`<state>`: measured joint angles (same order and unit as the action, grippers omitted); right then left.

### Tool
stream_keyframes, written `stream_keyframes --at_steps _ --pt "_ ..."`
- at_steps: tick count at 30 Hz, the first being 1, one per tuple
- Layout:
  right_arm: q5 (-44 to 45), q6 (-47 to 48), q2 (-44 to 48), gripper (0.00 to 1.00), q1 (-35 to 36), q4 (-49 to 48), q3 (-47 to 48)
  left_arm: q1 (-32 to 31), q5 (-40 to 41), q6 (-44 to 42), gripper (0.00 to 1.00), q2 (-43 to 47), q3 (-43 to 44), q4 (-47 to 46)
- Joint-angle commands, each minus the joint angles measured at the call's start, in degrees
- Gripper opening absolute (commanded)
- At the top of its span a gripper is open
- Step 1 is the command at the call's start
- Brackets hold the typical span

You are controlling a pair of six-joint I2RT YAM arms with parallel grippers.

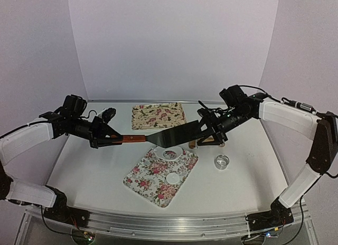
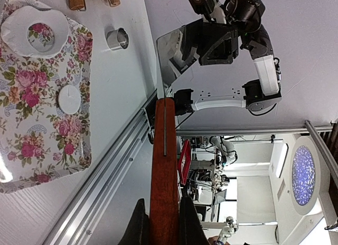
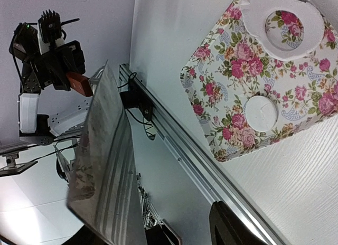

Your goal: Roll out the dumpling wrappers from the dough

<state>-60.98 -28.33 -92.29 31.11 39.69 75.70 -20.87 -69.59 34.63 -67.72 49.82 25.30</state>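
A scraper with a red-brown wooden handle and a shiny metal blade hangs level above the table between both arms. My left gripper is shut on the handle. My right gripper is at the blade's far end, jaws open, with the blade close by one side and one finger well apart from it. On the near flowered tray lie a flattened dough patch with a round hole and one round white wrapper. Both also show in the left wrist view: the patch and the wrapper.
A small metal ring stands on the table right of the near tray. A wooden rolling pin lies under the right gripper. A second flowered tray sits at the back. The table's front rail runs along the near edge.
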Motion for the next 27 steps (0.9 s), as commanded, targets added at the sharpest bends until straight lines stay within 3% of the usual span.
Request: stream_keyframes --at_steps 1,11,12,15,18,22,27 --pt "-2.18 -2.32 -0.47 0.55 0.02 -4.49 0.28 -0.55 -4.98 -1.36 0.00 -1.15 2.93 -3.89" --pt "-4.38 -4.76 -1.32 0.02 0.43 -7.76 0.33 -0.71 -4.47 0.08 0.00 -2.98 3.90 -7.39" --pt "-4.19 -5.69 -1.04 0.00 0.42 -8.84 0.15 -0.73 -4.29 0.37 0.01 -3.08 3.75 -7.72" --pt "-3.65 -10.60 0.50 0.00 0.37 -15.64 -1.73 -0.72 -3.28 3.88 0.37 -2.38 1.71 -12.82" --pt "-3.45 -15.75 2.49 0.00 0.40 -22.77 -4.81 -0.69 -0.52 9.85 0.62 -0.38 -0.84 -20.27" --pt "-1.81 -19.22 4.28 0.00 0.36 -27.36 -7.07 -0.71 2.53 17.73 0.73 1.80 -4.58 -30.89" --pt "-1.86 -20.15 4.87 0.00 0.36 -28.79 -7.48 -0.67 3.78 19.32 0.75 1.83 -6.18 -31.53"
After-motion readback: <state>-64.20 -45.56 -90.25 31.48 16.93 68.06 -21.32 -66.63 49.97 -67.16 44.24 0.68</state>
